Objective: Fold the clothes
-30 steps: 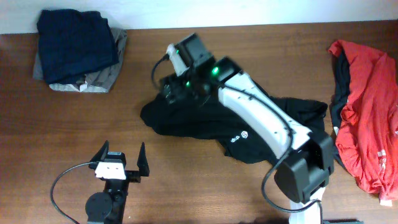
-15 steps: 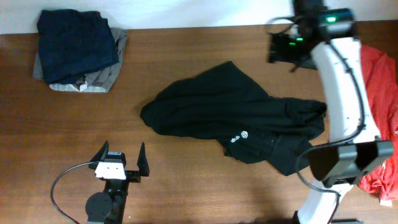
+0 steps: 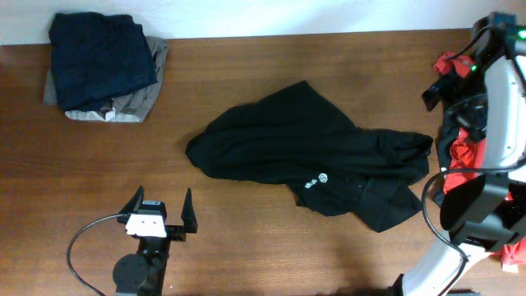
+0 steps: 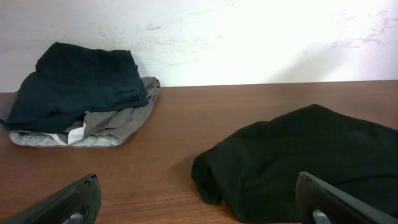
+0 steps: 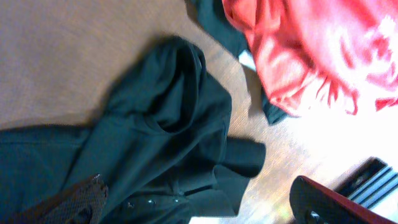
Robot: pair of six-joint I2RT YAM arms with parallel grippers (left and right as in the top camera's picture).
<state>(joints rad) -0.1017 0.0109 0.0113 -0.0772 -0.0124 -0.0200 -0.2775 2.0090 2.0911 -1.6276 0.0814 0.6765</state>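
Observation:
The large black garment (image 3: pixel 312 156) lies crumpled across the middle of the table, with small white lettering (image 3: pixel 319 178) near its front edge. My left gripper (image 3: pixel 158 210) hangs above the table at the front left, open and empty, and looks at the garment's left end (image 4: pixel 298 168). My right gripper (image 3: pixel 440 86) hangs open above the table's right edge, over the red garment (image 3: pixel 460 152), holding nothing. In the right wrist view the black cloth (image 5: pixel 143 143) and the red cloth (image 5: pixel 311 50) lie below the spread fingers (image 5: pixel 342 202).
A folded stack with a navy garment on grey ones (image 3: pixel 103 66) sits at the back left corner, also in the left wrist view (image 4: pixel 74 87). A white wall runs along the table's far edge. The right arm (image 3: pixel 501 123) covers part of the red garment.
The right arm has swung from the black garment's upper left part to the far right over the red garment. The black garment stays spread out. The left arm is still.

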